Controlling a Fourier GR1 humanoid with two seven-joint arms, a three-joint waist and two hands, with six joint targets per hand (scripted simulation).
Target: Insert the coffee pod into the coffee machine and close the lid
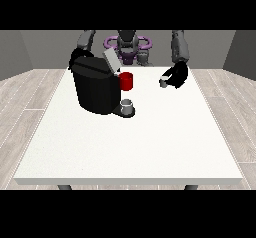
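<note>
A black coffee machine [96,88] stands on the white table [131,142] at the left of centre, its grey lid [111,60] tilted up and open. On its front tray rests a small grey cup [127,105]. A red part [126,81] shows at the machine's right side. The hand at the view's right [176,75] hovers over the table's back right, curled round a small pale coffee pod [163,80]. The hand at the view's left [76,55] is mostly hidden behind the machine's top; how it stands cannot be made out.
The table's front edge [131,182] lies near the camera, with wide white surface between it and the machine. Wooden floor surrounds the table.
</note>
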